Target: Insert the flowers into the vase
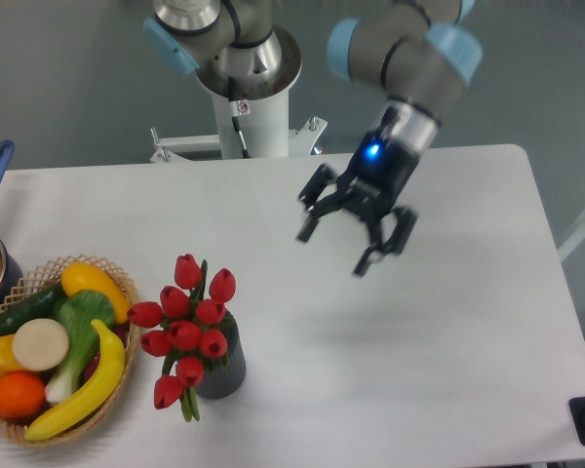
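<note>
The bunch of red artificial tulips with green stems (188,327) stands in the short dark grey ribbed vase (224,370) in the lower left of the frame, just right of the woven wicker basket of toy fruit and vegetables (125,292). The buds lean to the left, and one low bud with some stem ends hangs outside the rim, near the white table (419,322).

The tool (358,232) is in the air at the upper middle of the frame, well apart from the vase, with its two fingers spread wide and nothing between them.

In my judgement the insertion is mostly finished. To end it well, the arm should stay away from the flowers, because the vase looks light and top-heavy and a small touch could tip it. If the hanging stems need correction, a slow grasp low on the stems is better than on the buds.
</note>
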